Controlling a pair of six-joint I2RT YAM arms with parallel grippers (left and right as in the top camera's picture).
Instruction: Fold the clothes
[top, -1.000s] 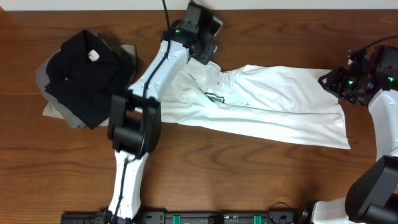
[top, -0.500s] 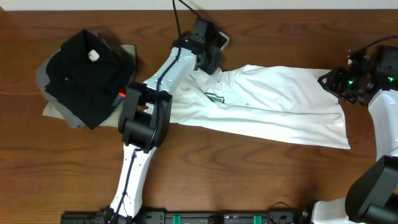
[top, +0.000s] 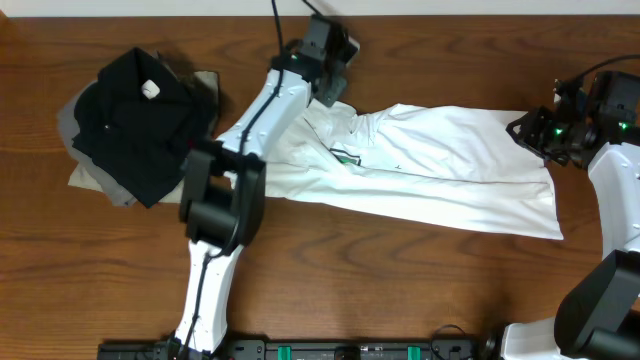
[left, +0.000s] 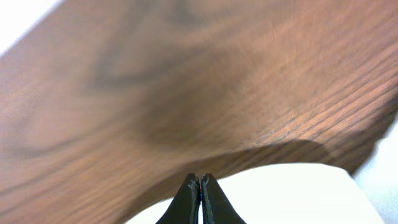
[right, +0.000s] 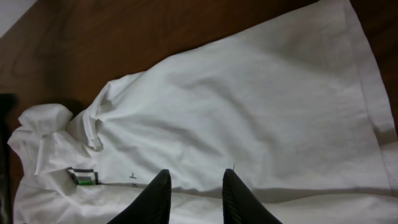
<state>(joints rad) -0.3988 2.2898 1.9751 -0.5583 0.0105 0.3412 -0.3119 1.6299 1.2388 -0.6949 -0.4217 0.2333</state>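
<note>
Currently: T-shirt (top: 450, 160) lies rumpled on desk (top: 400, 290); left pincer (left: 200, 178) pressed together at its far edge; right pincer (right: 196, 175) spread, empty.

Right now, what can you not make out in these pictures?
1. Whether the shut left fingers pinch the T-shirt: the left wrist view is blurred, and in the overhead view the left arm covers the spot.
2. Grey garment: overhead, mostly under the black garment.
3. Print: overhead, too small to read.
</note>
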